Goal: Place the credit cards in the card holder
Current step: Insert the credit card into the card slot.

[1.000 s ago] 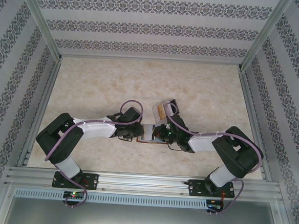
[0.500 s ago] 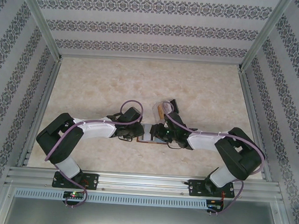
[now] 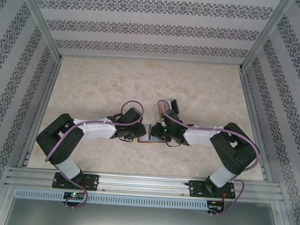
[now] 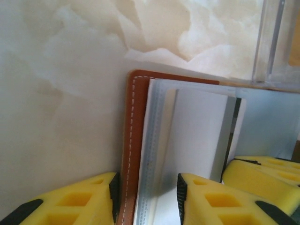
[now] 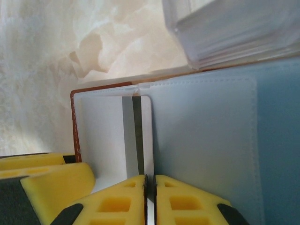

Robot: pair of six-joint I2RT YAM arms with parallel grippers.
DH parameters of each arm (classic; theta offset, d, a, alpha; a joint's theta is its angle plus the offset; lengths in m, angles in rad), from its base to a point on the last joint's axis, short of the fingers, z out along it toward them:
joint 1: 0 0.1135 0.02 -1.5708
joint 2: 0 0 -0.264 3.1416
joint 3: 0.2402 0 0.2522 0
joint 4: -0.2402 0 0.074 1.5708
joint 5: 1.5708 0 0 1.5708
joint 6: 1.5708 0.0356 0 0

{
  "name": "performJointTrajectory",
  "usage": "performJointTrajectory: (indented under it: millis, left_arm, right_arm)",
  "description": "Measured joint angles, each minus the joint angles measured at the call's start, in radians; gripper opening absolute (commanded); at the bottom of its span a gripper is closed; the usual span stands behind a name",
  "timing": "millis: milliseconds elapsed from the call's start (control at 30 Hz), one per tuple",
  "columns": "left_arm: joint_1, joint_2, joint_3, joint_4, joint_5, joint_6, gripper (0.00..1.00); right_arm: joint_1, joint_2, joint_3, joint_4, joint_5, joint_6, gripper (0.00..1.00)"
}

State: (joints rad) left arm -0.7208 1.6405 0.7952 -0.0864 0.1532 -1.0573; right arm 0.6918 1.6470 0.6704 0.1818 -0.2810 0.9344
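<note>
The reddish-brown card holder (image 3: 147, 139) lies open on the table between the two arms. In the left wrist view its stitched brown edge (image 4: 133, 140) and pale lining run between the jaws of my left gripper (image 4: 146, 192), which stand apart; the left pad touches the leather. A white credit card (image 5: 146, 136) with a dark stripe sits partly inside the holder's left pocket (image 5: 98, 136). My right gripper (image 5: 150, 187) is shut to a thin slit, its tips at that card's near edge. More cards are stacked in the clear case (image 5: 234, 33).
The clear plastic case (image 3: 163, 107) stands just behind the holder, close to the right arm's wrist. Each wrist view shows the other gripper's yellow finger (image 4: 262, 173) (image 5: 42, 178) close by. Bare marble tabletop (image 3: 100, 83) stretches to the back and both sides.
The right arm has turned slightly, its gripper barely moving from its place at the holder. The left arm has stayed in place.
</note>
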Motion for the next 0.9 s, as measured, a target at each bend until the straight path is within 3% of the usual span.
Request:
performJointTrajectory:
  millis: [300,367,667,900]
  left_arm:
    - [0.0,-0.005,-0.006,0.009,-0.001,0.003,0.42]
    - [0.0,-0.005,-0.008,0.01,-0.003,0.002,0.43]
    - [0.009,-0.058,-0.047,0.017,-0.019,-0.007,0.6]
    - [0.063,-0.075,-0.053,0.043,0.007,-0.014,0.57]
  right_arm:
    - [-0.001,0.021,0.027,-0.014,-0.023,-0.039,0.12]
    - [-0.001,0.021,0.033,-0.025,-0.022,-0.051,0.17]
    - [-0.006,-0.051,0.042,-0.142,0.035,-0.105,0.23]
    - [-0.025,-0.051,0.085,-0.193,0.038,-0.135,0.23]
